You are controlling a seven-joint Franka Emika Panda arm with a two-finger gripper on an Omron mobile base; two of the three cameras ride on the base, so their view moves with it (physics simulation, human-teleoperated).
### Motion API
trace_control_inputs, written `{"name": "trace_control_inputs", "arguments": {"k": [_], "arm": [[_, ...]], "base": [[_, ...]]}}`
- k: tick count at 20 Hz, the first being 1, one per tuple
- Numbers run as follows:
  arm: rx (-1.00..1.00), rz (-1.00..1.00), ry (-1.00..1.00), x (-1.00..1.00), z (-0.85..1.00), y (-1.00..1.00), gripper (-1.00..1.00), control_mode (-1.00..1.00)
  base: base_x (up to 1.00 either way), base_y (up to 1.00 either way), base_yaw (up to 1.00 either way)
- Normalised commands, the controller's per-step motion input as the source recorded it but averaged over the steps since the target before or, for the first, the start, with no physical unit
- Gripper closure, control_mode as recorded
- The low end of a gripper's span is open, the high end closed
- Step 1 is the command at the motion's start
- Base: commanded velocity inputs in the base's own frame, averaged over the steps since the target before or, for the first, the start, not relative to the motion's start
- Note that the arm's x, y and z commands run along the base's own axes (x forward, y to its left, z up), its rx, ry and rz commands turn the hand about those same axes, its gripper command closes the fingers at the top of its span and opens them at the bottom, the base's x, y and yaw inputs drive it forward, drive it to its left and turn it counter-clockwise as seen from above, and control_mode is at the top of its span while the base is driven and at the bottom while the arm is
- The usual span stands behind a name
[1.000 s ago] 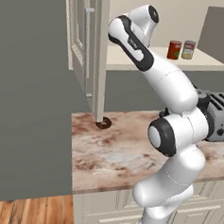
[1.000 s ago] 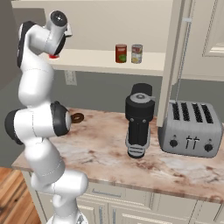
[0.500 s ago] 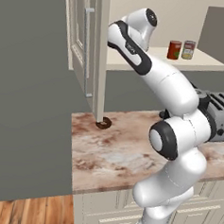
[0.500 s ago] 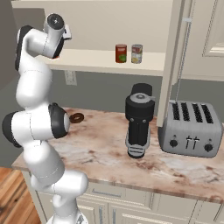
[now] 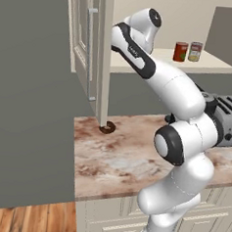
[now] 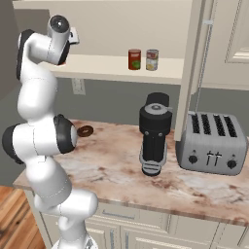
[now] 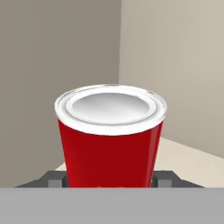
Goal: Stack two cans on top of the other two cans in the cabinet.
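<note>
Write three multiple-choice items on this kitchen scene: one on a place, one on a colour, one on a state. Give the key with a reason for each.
1. Where do the two cans seen in the base views stand?
A. On the cabinet shelf, side by side
B. On the counter beside the toaster
C. On top of the coffee machine

2. What colour is the can seen close up in the hand view?
A. Green
B. Red with a silver lid
C. Blue

3. How does the cabinet door stand?
A. Shut
B. Missing
C. Swung open

Key:
1 A: the two cans stand next to each other on the cabinet shelf, above the toaster and coffee machine.
2 B: the can between the fingertips of the tool has a red wall and silver top.
3 C: the door stands open, leaving the shelf in plain sight.
</note>
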Motion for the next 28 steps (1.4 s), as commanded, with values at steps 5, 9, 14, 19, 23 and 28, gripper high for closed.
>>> {"name": "trace_control_inputs", "arguments": {"k": [5, 9, 14, 19, 23, 28], "arm": [[0.00, 0.00, 0.05, 0.00, -0.17, 0.00, -1.00, -1.00], [0.00, 0.00, 0.03, 0.00, -0.13, 0.00, -1.00, -1.00], [0.00, 0.00, 0.00, 0.00, -0.07, 0.00, -1.00, -1.00], [0.00, 0.00, 0.00, -0.07, -0.06, -0.03, -1.00, -1.00], [0.00, 0.00, 0.00, -0.24, -0.10, -0.10, -1.00, -1.00], [0.00, -0.02, 0.00, -0.43, -0.15, -0.20, -1.00, -1.00]], "base": [[0.00, 0.00, 0.00], [0.00, 0.00, 0.00], [0.00, 0.00, 0.00], [0.00, 0.00, 0.00], [0.00, 0.00, 0.00], [0.00, 0.00, 0.00]]}}
